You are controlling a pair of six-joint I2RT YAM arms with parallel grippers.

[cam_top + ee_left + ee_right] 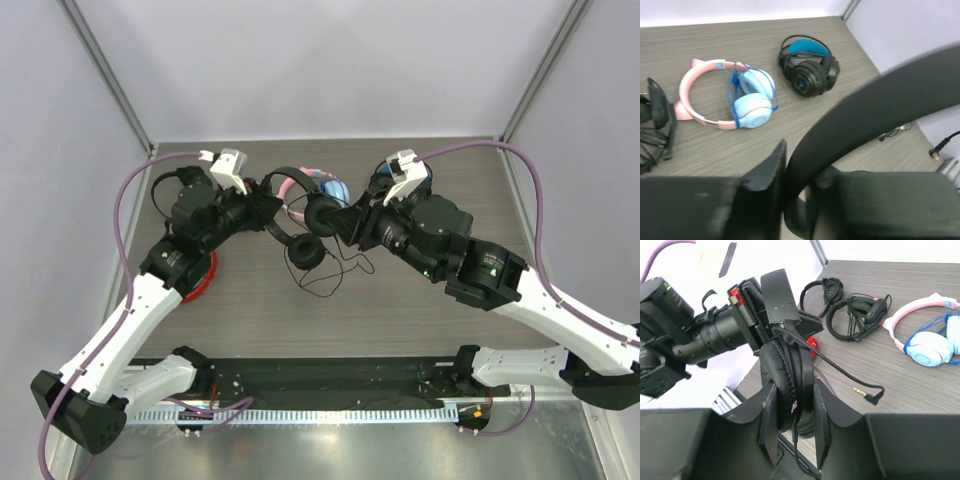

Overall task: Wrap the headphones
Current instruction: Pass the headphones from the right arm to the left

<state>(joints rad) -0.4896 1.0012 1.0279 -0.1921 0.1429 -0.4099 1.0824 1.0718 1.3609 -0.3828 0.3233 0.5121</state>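
Note:
The slim black headphones (305, 235) are held up above the table between both arms. My left gripper (268, 212) is shut on the thin headband (865, 105), which passes between its fingers (765, 170). My right gripper (338, 222) is shut on one round earcup (790, 385), pad side against its left finger. The other earcup (306, 252) hangs below. The thin black cable (328, 280) trails in loops onto the table, and its gold plug (860, 390) hangs above the wood. The left gripper (775, 295) also shows in the right wrist view.
A pink-and-blue pair (725, 95) and a bulky black pair with blue lining (807, 70) lie at the back of the table. More slim black headsets (855, 312) lie at the back left. A red object (205, 275) sits under the left arm.

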